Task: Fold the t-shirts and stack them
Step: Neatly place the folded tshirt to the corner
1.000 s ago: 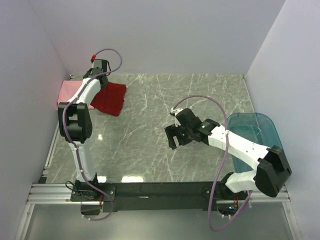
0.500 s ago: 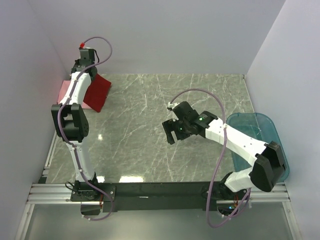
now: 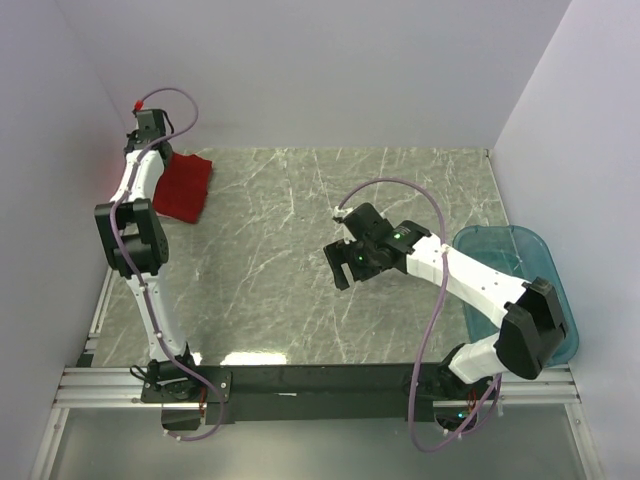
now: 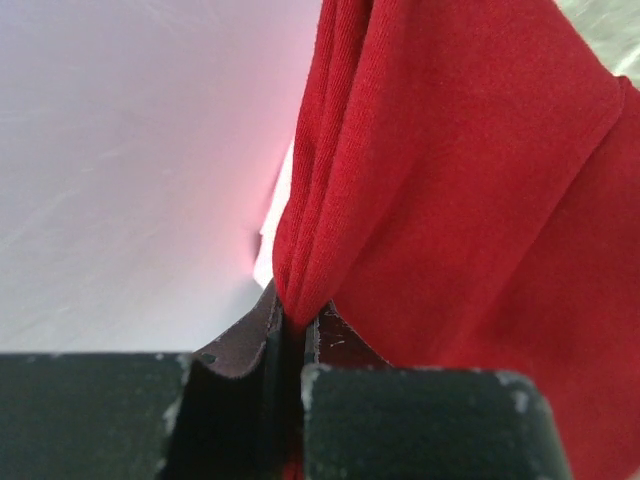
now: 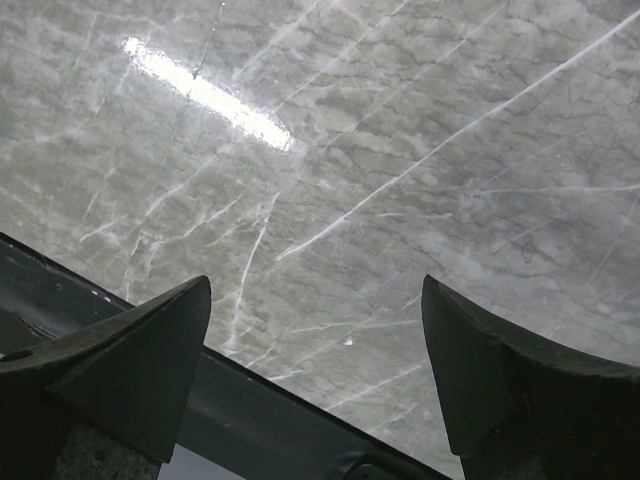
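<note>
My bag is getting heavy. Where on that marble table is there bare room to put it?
The widest bare marble lies between the red shirt and the right gripper, running back to the far wall. Crowded: the far-left corner, where the left gripper pinches the shirt, and the right edge with the teal bin.

The red shirt (image 4: pixel 470 190) runs off the top and right edges of the left wrist view, and its pinched fold is lost inside the left gripper (image 4: pixel 297 335). From above, the left arm (image 3: pixel 140 185) covers the shirt's left edge and that grip. The right arm (image 3: pixel 470 285) hides part of the bin (image 3: pixel 515 250). The fingers (image 5: pixel 140 360) of the right gripper (image 5: pixel 315 292) are cut by the bottom edge.
</note>
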{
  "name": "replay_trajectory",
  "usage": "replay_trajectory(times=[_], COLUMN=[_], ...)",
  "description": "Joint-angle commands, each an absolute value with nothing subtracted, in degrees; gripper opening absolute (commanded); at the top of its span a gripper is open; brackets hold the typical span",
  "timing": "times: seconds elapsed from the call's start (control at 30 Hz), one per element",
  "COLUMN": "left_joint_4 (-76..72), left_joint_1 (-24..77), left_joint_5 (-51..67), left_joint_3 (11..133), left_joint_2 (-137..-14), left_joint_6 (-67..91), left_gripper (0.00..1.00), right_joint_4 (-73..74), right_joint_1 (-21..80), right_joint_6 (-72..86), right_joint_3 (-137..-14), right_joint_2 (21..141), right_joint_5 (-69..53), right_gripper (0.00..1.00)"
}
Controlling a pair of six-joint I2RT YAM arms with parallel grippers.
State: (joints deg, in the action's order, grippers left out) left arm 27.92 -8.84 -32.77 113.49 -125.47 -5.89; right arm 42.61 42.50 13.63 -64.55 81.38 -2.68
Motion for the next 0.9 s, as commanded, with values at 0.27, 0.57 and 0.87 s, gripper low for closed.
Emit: replay_trajectory(times=[0.27, 0.57, 0.87], left_joint_4=[19.52, 16.78, 21.88], left_joint_1=[-12.83, -13.18, -7.75], left_joint_5=[-37.7, -44.12, -38.51], left_joint_3=[112.51, 110.22, 108.81], left_joint_2=[-129.73, -129.03, -119.54], left_joint_6=[-2.72, -0.8, 7.64], left_gripper=[0.01, 0.86, 0.99], right_joint_4=[43.24, 43.33, 44.82], right_joint_1=[42.36, 42.28, 41.4], right_joint_6=[13.71, 15.29, 20.38], right_joint_3=[-66.18, -65.92, -66.62], right_joint_2=[83.58, 82.8, 79.11], right_joint_5=[-3.69, -1.59, 10.36], right_gripper=[0.91, 0.91, 0.93])
